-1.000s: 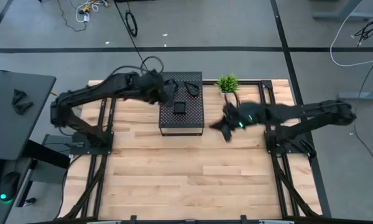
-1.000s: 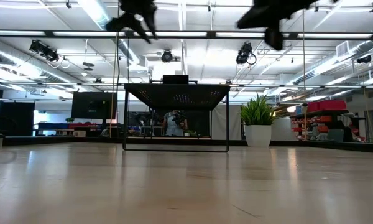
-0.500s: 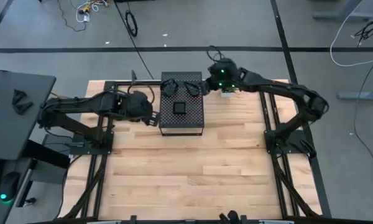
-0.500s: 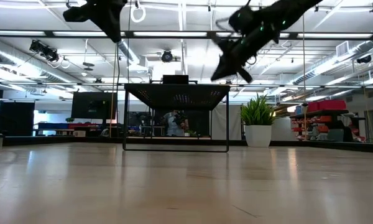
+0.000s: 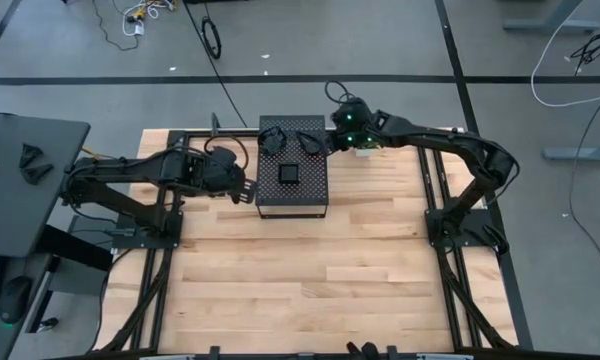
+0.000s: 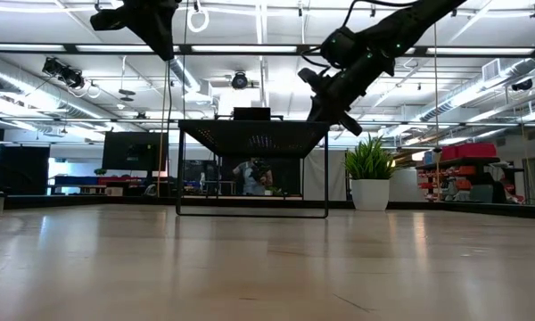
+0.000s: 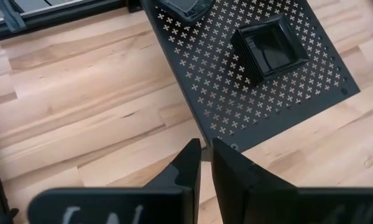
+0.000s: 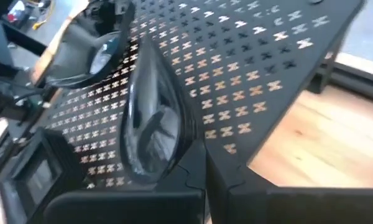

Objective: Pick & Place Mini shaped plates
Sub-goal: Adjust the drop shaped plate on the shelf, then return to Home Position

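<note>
Glossy black mini shaped plates (image 7: 270, 52)

Left gripper (image 5: 248, 190) now off the perforated box (image 5: 292, 168), high beside its left edge, fingers nearly closed on nothing; right gripper (image 5: 330, 140) swung in from the open table to the box's right rear corner, beside the stacked plates (image 5: 308, 141), shut

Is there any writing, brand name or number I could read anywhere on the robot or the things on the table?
None can be read. Pale marks on the left gripper, seen in its wrist view, are too blurred to make out. The perforated box bears only cross-shaped cutouts, and the square plates are plain.
</note>
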Available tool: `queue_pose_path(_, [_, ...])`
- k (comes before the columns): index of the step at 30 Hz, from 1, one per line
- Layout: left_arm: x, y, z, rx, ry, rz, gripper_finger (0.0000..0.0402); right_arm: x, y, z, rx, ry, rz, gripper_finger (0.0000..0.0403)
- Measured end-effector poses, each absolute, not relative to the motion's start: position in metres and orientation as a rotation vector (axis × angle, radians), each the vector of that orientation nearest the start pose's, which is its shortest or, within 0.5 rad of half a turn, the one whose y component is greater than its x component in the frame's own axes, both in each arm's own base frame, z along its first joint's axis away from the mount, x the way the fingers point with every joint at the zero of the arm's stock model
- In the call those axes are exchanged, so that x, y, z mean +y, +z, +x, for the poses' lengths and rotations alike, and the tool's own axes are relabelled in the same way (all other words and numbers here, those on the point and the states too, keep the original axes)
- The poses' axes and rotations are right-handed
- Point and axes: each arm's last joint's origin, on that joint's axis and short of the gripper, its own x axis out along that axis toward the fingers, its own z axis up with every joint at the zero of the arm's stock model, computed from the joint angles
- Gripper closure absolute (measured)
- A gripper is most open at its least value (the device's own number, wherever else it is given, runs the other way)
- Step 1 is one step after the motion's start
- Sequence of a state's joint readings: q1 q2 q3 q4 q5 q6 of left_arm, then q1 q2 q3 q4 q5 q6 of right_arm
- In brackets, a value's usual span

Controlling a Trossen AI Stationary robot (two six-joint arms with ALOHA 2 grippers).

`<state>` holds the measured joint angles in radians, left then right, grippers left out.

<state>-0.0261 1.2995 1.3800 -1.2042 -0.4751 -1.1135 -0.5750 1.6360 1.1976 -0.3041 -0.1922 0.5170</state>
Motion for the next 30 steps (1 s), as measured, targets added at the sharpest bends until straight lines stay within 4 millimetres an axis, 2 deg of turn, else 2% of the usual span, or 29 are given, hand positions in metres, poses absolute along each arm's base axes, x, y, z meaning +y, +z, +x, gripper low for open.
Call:
queue_pose_path(11, [0.007,0.353,0.23,0.737,0.934,-0.697,0.0362,-0.175,0.252,0.309,0.608,-0.48,0.79,0.0403])
queue_pose_path(22, [0.006,0.353,0.23,0.734,0.931,-0.702,0.0362,-0.174,0.253,0.308,0.613,-0.467,0.766,0.0403])
queue_pose_path(26, [0.003,0.353,0.23,0.748,0.907,-0.711,0.0362,-0.168,0.272,0.298,0.585,-0.45,0.726,0.0403])
queue_pose_path(30, [-0.001,0.354,0.233,0.732,0.876,-0.724,0.0362,-0.146,0.309,0.272,0.558,-0.402,0.641,0.0403])
